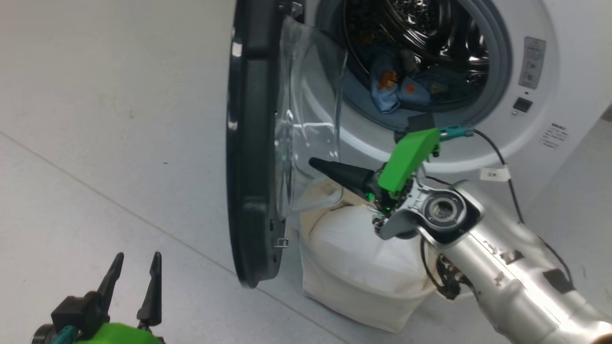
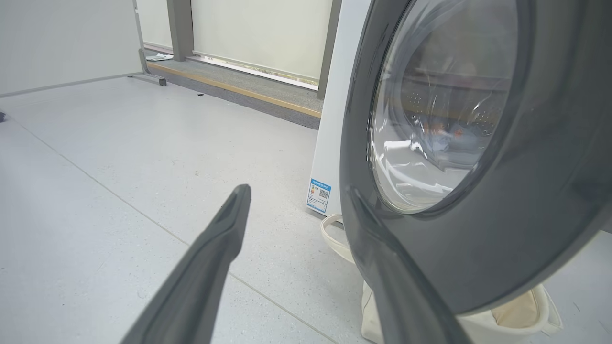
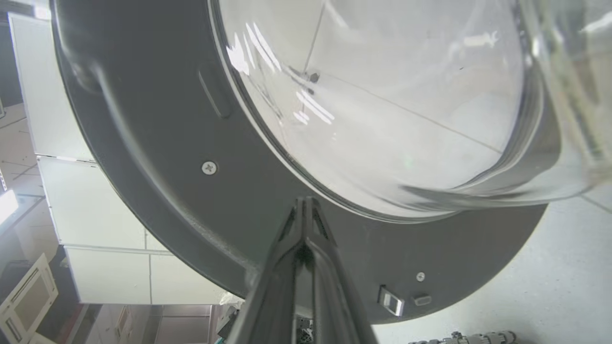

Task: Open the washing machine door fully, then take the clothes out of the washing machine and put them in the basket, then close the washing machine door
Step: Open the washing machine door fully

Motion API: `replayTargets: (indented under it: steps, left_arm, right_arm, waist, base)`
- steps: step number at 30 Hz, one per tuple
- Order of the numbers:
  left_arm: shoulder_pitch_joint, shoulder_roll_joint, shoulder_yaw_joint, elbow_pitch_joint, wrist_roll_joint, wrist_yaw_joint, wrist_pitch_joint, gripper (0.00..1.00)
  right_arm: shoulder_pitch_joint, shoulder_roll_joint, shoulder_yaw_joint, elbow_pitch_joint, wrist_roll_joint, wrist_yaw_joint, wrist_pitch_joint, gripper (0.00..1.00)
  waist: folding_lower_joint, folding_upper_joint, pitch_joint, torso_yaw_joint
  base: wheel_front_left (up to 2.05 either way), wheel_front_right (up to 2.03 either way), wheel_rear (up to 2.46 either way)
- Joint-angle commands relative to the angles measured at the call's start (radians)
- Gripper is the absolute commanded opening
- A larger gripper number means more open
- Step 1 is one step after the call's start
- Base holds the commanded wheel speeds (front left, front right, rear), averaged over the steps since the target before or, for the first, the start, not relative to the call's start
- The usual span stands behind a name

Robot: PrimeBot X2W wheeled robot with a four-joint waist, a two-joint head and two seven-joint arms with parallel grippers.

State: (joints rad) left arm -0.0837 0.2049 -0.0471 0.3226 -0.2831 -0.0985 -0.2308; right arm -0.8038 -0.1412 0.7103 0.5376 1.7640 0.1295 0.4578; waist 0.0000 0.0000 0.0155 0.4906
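Observation:
The washing machine (image 1: 554,95) stands with its door (image 1: 251,143) swung out, seen edge-on in the head view. Light-blue clothes (image 1: 406,88) lie in the steel drum. The cream basket (image 1: 363,291) sits on the floor under the opening, behind the door. My right gripper (image 1: 314,163) is shut and empty, with its tip short of the door's inner side at the foot of the glass dome (image 3: 382,119); in the right wrist view the tip (image 3: 304,203) is in front of the dark rim (image 3: 167,157). My left gripper (image 1: 136,260) hangs open at the lower left, outside the door (image 2: 526,215).
A black cable (image 1: 502,162) runs from my right wrist across the machine's front. The door's latch (image 3: 392,301) sits low on the inner rim. Grey floor (image 2: 119,167) stretches left of the machine towards a raised ledge (image 2: 248,88). A basket handle (image 2: 334,239) pokes out by the door.

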Motion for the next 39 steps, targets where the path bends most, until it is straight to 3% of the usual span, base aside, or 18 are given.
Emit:
replayTargets:
  steps: [1, 7, 8, 10, 14, 15, 20, 29, 33, 39]
  left_arm:
    - [-0.048, 0.026, 0.041, -0.033, -0.010, -0.001, -0.007, 1.00]
    - [-0.047, 0.030, 0.047, -0.046, -0.018, 0.001, -0.014, 1.00]
    - [-0.046, 0.031, 0.049, -0.050, -0.020, 0.002, -0.015, 1.00]
    - [-0.045, 0.032, 0.050, -0.052, -0.021, 0.004, -0.017, 1.00]
    - [-0.040, 0.035, 0.051, -0.054, -0.025, 0.007, -0.018, 1.00]
    - [-0.040, 0.035, 0.051, -0.054, -0.025, 0.007, -0.018, 1.00]
    - [-0.033, 0.038, 0.053, -0.051, -0.032, 0.009, -0.019, 1.00]
    - [-0.028, 0.047, 0.048, -0.051, -0.039, 0.009, -0.019, 1.00]
    - [-0.028, 0.050, 0.042, -0.052, -0.042, 0.009, -0.015, 1.00]
    - [-0.029, 0.054, 0.032, -0.049, -0.045, 0.008, -0.011, 1.00]
  right_arm:
    - [0.017, -0.023, -0.004, -0.061, -0.020, 0.001, -0.030, 1.00]
    - [0.098, -0.160, 0.015, -0.192, -0.183, 0.001, -0.199, 1.00]
    - [0.128, -0.212, 0.014, -0.250, -0.289, 0.001, -0.303, 1.00]
    - [0.168, -0.268, 0.021, -0.281, -0.412, 0.001, -0.397, 1.00]
    - [0.265, -0.339, 0.012, -0.310, -0.638, 0.001, -0.558, 1.00]
    - [0.265, -0.339, 0.012, -0.310, -0.638, 0.001, -0.558, 1.00]
    - [0.406, -0.348, -0.056, -0.328, -0.855, 0.001, -0.674, 1.00]
    - [0.622, -0.272, -0.267, -0.382, -1.119, 0.001, -0.718, 1.00]
    - [0.694, -0.225, -0.355, -0.434, -1.179, 0.001, -0.719, 1.00]
    - [0.729, -0.203, -0.377, -0.440, -1.214, 0.001, -0.719, 1.00]
  waist:
    - [0.0001, 0.0000, 0.012, -0.028]
    - [0.0001, 0.0000, 0.017, -0.080]
    - [0.0001, 0.0000, 0.017, -0.093]
    - [0.0001, 0.0000, 0.014, -0.103]
    - [0.0001, 0.0000, 0.007, -0.114]
    - [0.0001, 0.0000, 0.007, -0.114]
    - [0.0001, 0.0000, -0.006, -0.117]
    - [0.0001, 0.0000, -0.025, -0.111]
    - [0.0001, 0.0000, -0.030, -0.109]
    - [0.0001, 0.0000, -0.033, -0.111]
  base:
    - [0.00, 0.00, 0.00]
    - [0.00, 0.00, 0.00]
    - [0.00, 0.00, 0.00]
    - [0.00, 0.00, 0.00]
    - [0.00, 0.00, 0.00]
    - [0.00, 0.00, 0.00]
    - [0.00, 0.00, 0.00]
    - [0.00, 0.00, 0.00]
    - [0.00, 0.00, 0.00]
    - [0.00, 0.00, 0.00]
